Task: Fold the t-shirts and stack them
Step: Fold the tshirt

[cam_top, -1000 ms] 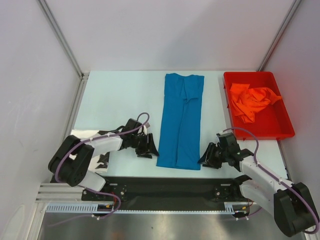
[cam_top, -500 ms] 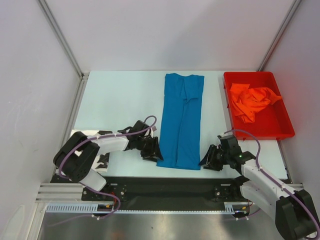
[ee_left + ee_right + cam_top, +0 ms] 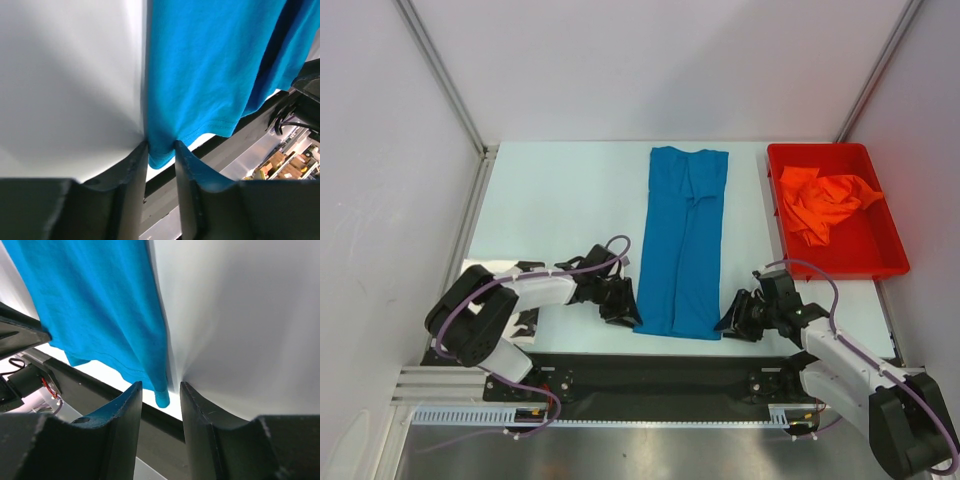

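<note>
The blue t-shirt [image 3: 682, 240] lies as a long narrow strip down the middle of the table. My left gripper [image 3: 628, 308] is at its near left corner; in the left wrist view [image 3: 160, 147] the jaws are still closing on that blue corner [image 3: 160, 152] between their tips. My right gripper [image 3: 730, 320] is at the near right corner; in the right wrist view [image 3: 160, 386] the jaws stand apart around the blue corner tip [image 3: 161, 396] with gaps on both sides. The orange t-shirt [image 3: 820, 200] lies crumpled in the bin. The white black-blotched t-shirt [image 3: 527, 320] is mostly hidden under my left arm.
The red plastic bin [image 3: 840, 270] stands at the right side of the table. A black rail [image 3: 650, 370] runs along the table's near edge just below both grippers. Metal frame posts stand at the back corners.
My left gripper has moved right onto the blue t-shirt's near left corner. My right gripper has shifted slightly toward the near right corner. The shirts have not moved.
</note>
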Action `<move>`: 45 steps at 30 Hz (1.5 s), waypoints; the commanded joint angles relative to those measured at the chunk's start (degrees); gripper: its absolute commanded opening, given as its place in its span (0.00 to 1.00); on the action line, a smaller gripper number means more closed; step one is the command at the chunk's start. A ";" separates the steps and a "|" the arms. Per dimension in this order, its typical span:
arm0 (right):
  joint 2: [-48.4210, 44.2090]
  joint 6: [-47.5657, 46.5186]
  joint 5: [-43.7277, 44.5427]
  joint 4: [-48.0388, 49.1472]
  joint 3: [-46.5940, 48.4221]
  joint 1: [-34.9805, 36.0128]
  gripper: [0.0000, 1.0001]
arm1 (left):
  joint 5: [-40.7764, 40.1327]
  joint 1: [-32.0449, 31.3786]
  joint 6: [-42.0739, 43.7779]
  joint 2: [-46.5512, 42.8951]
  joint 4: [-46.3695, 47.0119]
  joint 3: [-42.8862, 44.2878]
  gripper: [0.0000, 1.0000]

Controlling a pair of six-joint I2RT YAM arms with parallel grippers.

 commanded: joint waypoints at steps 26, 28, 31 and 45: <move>10.50 -4.18 -4.20 2.35 14.86 -8.44 0.00 | -6.40 3.23 5.33 3.21 -12.41 23.08 0.00; 15.09 -5.93 -4.91 2.88 20.29 -10.55 0.00 | -5.52 5.43 6.30 6.74 -13.19 27.40 0.00; 24.49 -7.96 -5.79 3.15 28.20 -12.13 0.00 | -5.07 7.72 8.76 14.12 -16.01 37.07 0.00; 56.41 -10.86 -9.21 -2.47 62.48 -16.88 0.00 | 1.69 15.98 7.62 36.55 -16.37 65.74 0.00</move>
